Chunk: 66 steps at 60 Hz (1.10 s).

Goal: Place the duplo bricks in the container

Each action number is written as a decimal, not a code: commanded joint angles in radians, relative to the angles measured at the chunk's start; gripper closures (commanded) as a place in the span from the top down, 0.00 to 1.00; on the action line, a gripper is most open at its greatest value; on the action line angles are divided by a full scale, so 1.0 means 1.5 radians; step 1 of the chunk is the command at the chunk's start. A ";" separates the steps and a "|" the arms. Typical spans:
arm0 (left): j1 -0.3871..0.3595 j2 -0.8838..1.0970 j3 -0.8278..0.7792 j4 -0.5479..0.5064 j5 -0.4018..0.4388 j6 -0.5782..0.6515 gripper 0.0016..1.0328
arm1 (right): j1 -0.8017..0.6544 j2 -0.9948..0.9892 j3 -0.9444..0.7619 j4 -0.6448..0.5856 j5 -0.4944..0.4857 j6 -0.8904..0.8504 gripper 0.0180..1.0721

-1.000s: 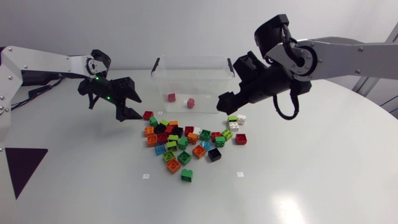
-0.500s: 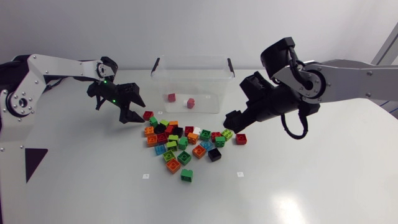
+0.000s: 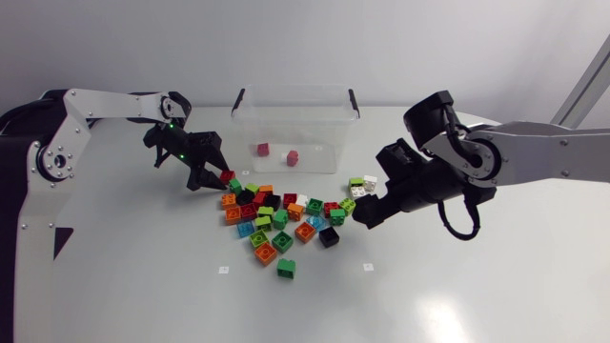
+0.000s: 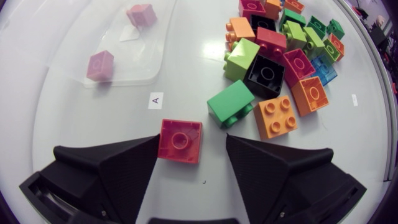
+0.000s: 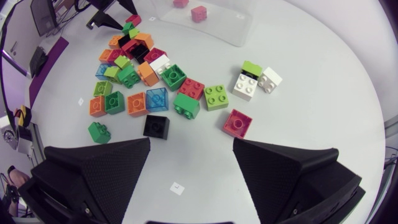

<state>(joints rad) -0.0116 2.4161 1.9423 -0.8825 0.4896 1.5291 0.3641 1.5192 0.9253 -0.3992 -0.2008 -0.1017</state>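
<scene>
Have the left gripper (image 3: pixel 204 175) low over the table (image 3: pixel 457 276), at the corner of the pile of bricks (image 3: pixel 276 214) nearest the container (image 3: pixel 324 124), fingers spread wide. See, in the left wrist view, a red brick (image 4: pixel 180 140) lying flat between those fingers, close against one and well clear of the other, so not clamped. Find just ahead of the gap a green brick (image 4: pixel 231 102) and an orange brick (image 4: pixel 278 115), side by side at the pile's edge.

Have the right gripper (image 3: pixel 367 211) down at the pile's opposite side, fingers likewise wide apart and gripping nothing. See, in the right wrist view, a crimson brick (image 5: pixel 237 122) on the table ahead of the gap, nearer one finger, touching neither. Note the white bricks (image 5: pixel 245 87) a little beyond it.

Find the clear container at the back of the table, between the two arms, with a pink brick (image 3: pixel 262 149) and a second pink brick (image 3: pixel 293 157) lying apart on its floor. Count the other bricks outside it, on the table in front, with a stray green brick (image 3: pixel 286 268) lying apart at the pile's near side.
</scene>
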 commanded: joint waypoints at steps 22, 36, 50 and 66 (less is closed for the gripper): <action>0.006 -0.044 -0.043 -0.052 -0.004 0.015 0.16 | 0.005 0.075 0.015 0.000 0.095 0.097 0.91; 0.008 -0.170 -0.143 -0.043 -0.012 -0.053 0.16 | -0.008 0.166 0.084 -0.021 0.112 0.122 0.90; 0.002 -0.332 -0.264 0.006 -0.016 -0.144 0.16 | -0.024 0.231 0.131 -0.029 0.134 0.139 0.86; -0.044 -0.471 -0.332 0.032 -0.015 -0.273 0.16 | -0.022 0.254 0.147 -0.029 0.156 0.159 0.67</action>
<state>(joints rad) -0.0498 1.7748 1.4990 -0.8455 0.4637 1.1942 0.3317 1.8687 1.1236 -0.4374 0.0170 0.1051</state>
